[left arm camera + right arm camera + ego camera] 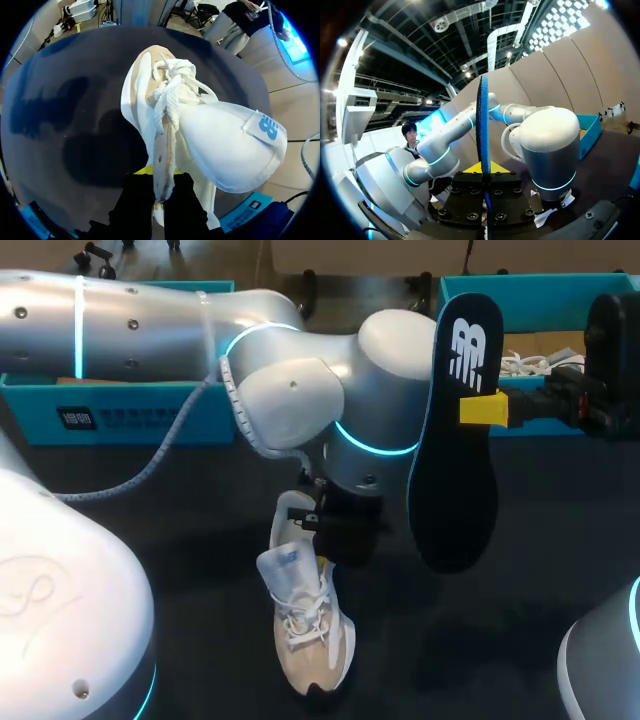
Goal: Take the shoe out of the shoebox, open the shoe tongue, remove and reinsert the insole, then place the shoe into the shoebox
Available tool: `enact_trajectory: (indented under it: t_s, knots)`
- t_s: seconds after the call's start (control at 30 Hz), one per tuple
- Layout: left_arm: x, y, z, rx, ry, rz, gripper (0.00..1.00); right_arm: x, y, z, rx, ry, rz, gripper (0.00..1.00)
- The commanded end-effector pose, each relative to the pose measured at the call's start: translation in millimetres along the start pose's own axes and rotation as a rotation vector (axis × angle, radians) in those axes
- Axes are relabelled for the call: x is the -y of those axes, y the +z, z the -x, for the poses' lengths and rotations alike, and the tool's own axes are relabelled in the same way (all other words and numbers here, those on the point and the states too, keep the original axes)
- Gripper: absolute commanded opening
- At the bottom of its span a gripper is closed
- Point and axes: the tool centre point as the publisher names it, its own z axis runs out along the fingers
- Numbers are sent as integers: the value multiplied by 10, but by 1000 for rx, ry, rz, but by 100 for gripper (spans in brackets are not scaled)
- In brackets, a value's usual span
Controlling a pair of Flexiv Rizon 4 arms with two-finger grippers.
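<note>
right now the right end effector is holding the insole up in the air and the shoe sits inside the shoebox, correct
The shoe part is wrong: the head view shows the shoe lying out on the black table, its edge clamped by the left end effector. The right end effector does hold the insole up in the air.

White logo (467,352) on insole (452,460); blue logo (268,128) on shoe tongue (225,145)
</note>
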Motion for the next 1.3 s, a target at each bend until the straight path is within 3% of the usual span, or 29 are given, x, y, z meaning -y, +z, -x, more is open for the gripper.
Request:
enact_trajectory:
  t_s: [0.03,0.6,0.63,0.67,0.73,0.77,0.83,1.13,1.3]
  knots:
    - [-30,37,86,-12,9,-4,0,4,21,10,1,2,-1,0]
    - [-9,74,236,29,72,14,0,4,21,10,1,2,-1,0]
    - [-15,80,240,30,70,12,8,4,21,10,1,2,-1,0]
    - [-20,85,243,32,69,11,34,4,21,10,1,2,-1,0]
    - [-27,87,248,37,65,9,59,4,21,10,1,2,-1,0]
    - [-30,84,248,39,64,10,82,4,21,10,1,2,-1,0]
    - [-45,72,247,51,58,14,98,4,21,10,1,2,-1,0]
    - [-173,-125,168,201,-89,39,100,4,21,10,1,2,-1,0]
    - [-306,-363,1,383,-203,39,100,4,21,10,1,2,-1,0]
